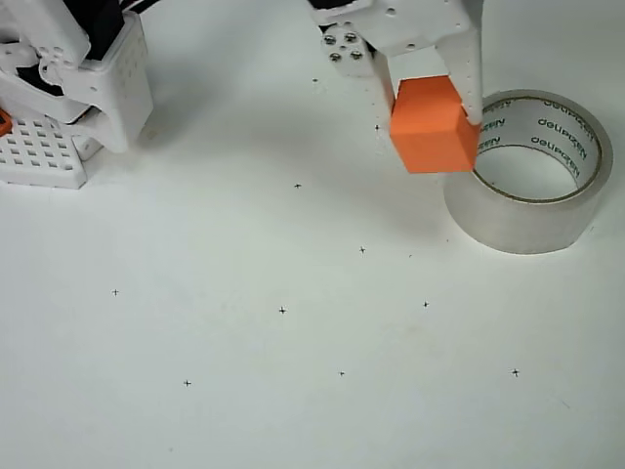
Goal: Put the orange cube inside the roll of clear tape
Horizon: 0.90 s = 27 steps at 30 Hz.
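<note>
The arm was made of white plastic, and its gripper (433, 93) had two slim white fingers (473, 68) studded with small holes. Silver screw heads (344, 47) sat clustered on the white housing above them. The base (54, 132) at the upper left was white too, with a perforated grid block, black cabling and a small orange tab (4, 121).

The orange cube (434, 124), between the jaws, overlaps the left rim of the roll of clear tape (532, 210).

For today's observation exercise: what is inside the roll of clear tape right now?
Inside the roll of clear tape only bare white table shows. The orange cube, held in the gripper, overlaps the roll's left rim, hiding that part of the hole.
</note>
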Available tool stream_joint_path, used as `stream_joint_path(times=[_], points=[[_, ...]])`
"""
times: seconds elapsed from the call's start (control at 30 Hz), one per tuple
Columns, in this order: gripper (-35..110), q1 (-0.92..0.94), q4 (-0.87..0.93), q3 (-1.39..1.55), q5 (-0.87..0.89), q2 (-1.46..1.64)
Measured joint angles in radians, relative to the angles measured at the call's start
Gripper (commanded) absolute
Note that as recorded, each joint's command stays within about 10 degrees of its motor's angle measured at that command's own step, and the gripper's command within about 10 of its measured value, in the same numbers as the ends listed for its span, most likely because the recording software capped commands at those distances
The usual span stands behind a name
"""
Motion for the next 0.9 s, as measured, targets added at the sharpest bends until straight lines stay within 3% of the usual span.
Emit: stream_joint_path(times=[0.9], points=[[20,-0.172,-0.003,-0.299,0.038,-0.337]])
